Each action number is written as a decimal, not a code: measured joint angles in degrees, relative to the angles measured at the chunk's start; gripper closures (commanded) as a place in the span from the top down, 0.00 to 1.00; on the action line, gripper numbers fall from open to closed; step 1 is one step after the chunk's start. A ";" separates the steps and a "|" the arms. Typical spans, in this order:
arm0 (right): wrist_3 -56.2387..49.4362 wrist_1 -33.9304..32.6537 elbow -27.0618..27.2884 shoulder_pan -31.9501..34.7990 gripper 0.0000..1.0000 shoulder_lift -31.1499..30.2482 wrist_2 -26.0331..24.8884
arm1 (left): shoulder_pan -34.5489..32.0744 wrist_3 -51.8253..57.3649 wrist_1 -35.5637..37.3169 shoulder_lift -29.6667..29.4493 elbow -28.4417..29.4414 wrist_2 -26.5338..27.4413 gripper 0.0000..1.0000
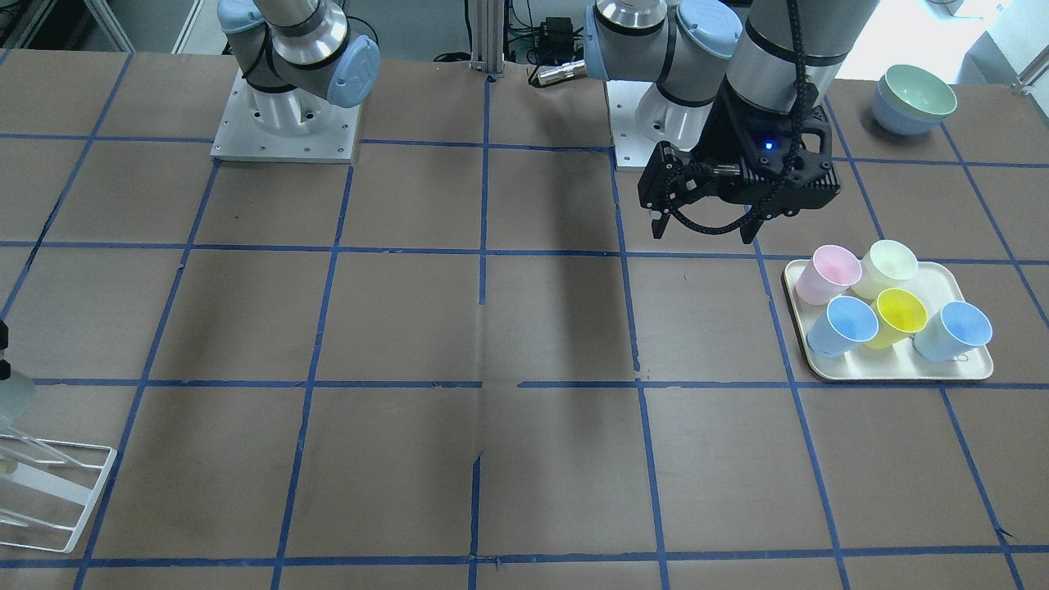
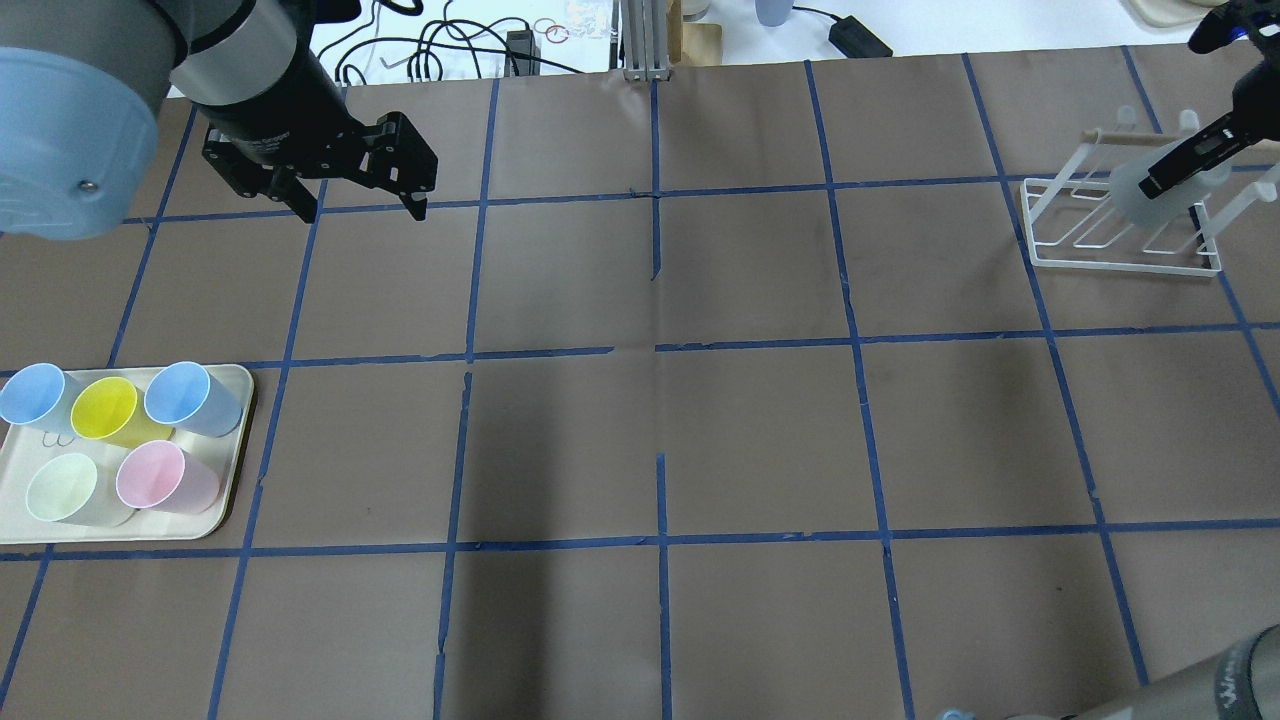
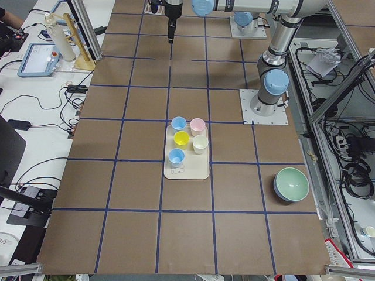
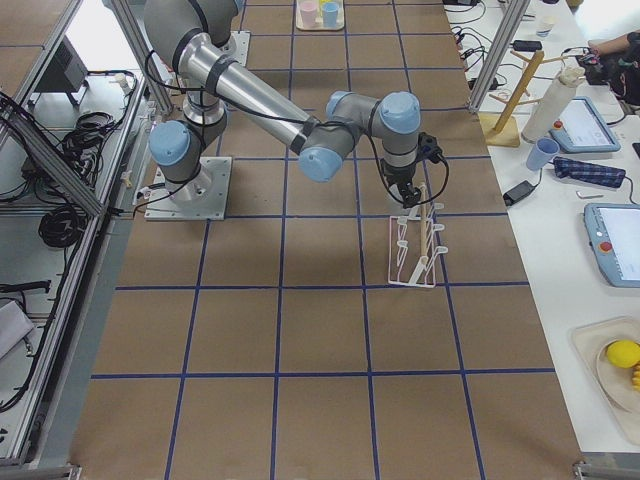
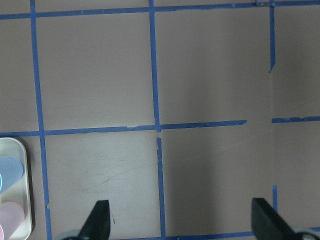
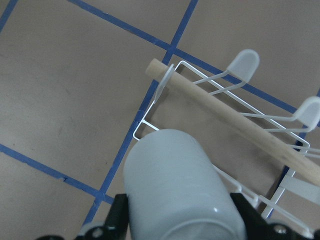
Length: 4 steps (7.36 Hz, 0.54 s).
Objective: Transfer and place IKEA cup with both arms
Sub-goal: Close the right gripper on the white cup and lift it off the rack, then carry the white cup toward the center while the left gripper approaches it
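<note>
The right hand (image 2: 1165, 170) is clamped on the IKEA cup (image 6: 180, 185), 1 finger on each side of its pale grey wall. The cup hangs tilted over the white wire rack (image 2: 1100, 262), near the wooden dowel (image 6: 235, 125) that lies across the rack's upright prongs. Whether the cup touches the wires cannot be told. The rack stands on the right part of the desk (image 2: 760, 430), which is brown and marked with a grid of blue tape.

The left hand (image 2: 362, 205) is spread wide and holds nothing. It hovers above the desk on the far left side, its 2 fingers pointing down at bare surface. Nearer the robot than this hand, a cream tray (image 2: 235, 450) sits at the left edge of the desk. It carries 5 upright cups: 2 light-blue cups (image 2: 190, 398), a yellow cup (image 2: 105, 410), a pink cup (image 2: 160, 478) and a pale green-cream cup (image 2: 65, 490). A green bowl (image 1: 918, 92) nests in a blue one beside the left arm's base.
</note>
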 measured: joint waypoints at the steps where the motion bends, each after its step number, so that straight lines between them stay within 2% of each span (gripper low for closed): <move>1: -0.06 0.98 -0.03 0.00 0.45 -1.33 -1.20 | 0.01 0.00 -0.03 0.04 0.00 -0.05 1.00; 4: -0.12 5.27 -0.05 0.69 0.40 -6.32 -2.21 | 1.10 0.00 -0.41 0.09 0.00 -4.02 1.00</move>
